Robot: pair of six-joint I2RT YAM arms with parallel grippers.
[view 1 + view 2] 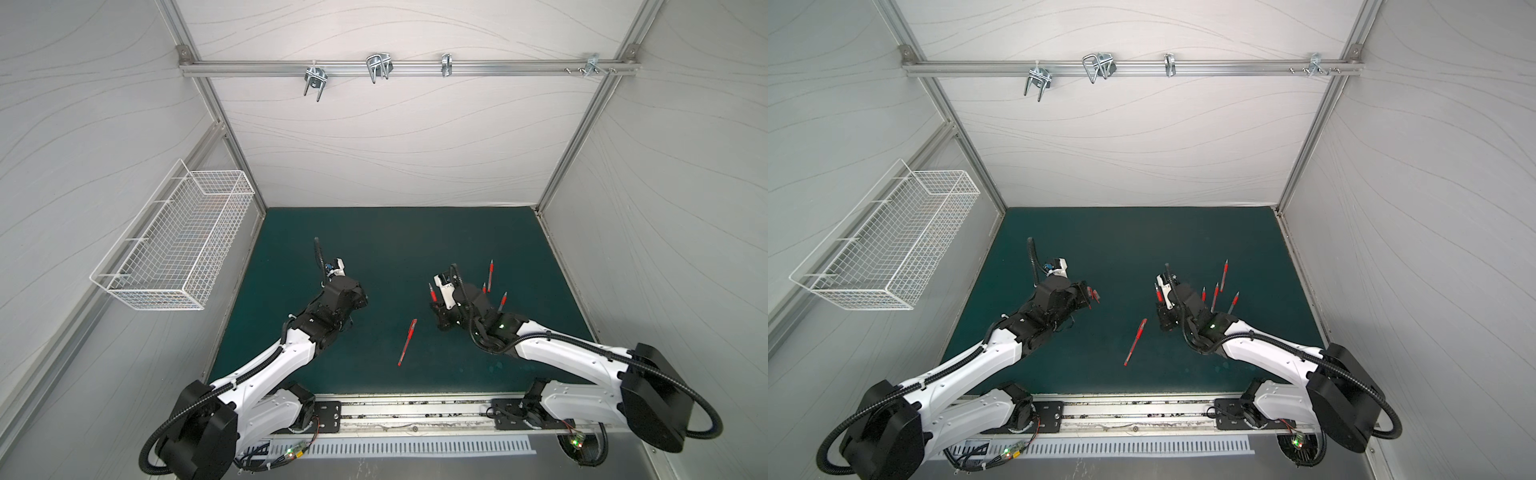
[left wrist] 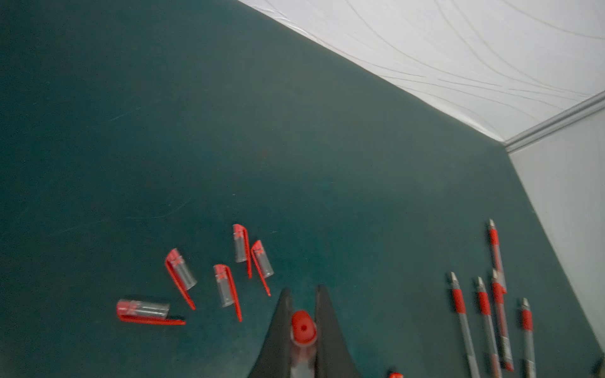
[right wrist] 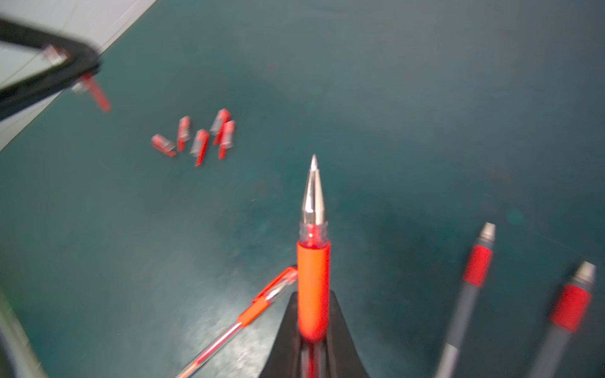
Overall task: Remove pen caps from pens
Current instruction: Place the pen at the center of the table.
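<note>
Mounting rail (image 1: pixel 415 409) at the front edge, carrying both arm bases; the dark green mat (image 1: pixel 374 241) begins just beyond it.

Capped pen (image 1: pixel 407 341), one: lies flat and slanted on the mat between the two arms, nearest the front and apart from everything else. Its red cap is on the far end.

Left gripper (image 2: pixel 304 291): fingers pressed together on a single cap (image 2: pixel 303 329). The cap's red closed end is toward the fingertips and its clear body runs back between them.

Right gripper (image 3: pixel 313 294): pinching an uncapped pen (image 3: pixel 313 261) by its red grip section, with the silver tip projecting past the fingertips.

Loose caps (image 2: pixel 241 243), five: scattered on the mat just beyond the left gripper, with red clips and clear bodies. Two lie side by side, touching or nearly so; one lies a little apart from the rest.

Bare pens (image 1: pixel 1224 277), five: on the mat on the right arm's side, just beyond that arm. They are roughly parallel, tips pointing toward the back wall.

Wire basket (image 1: pixel 178 245), white: hung on the left wall, above mat level.

Hooks (image 1: pixel 378 66), metal: on the crossbar (image 1: pixel 498 66) along the back wall.
</note>
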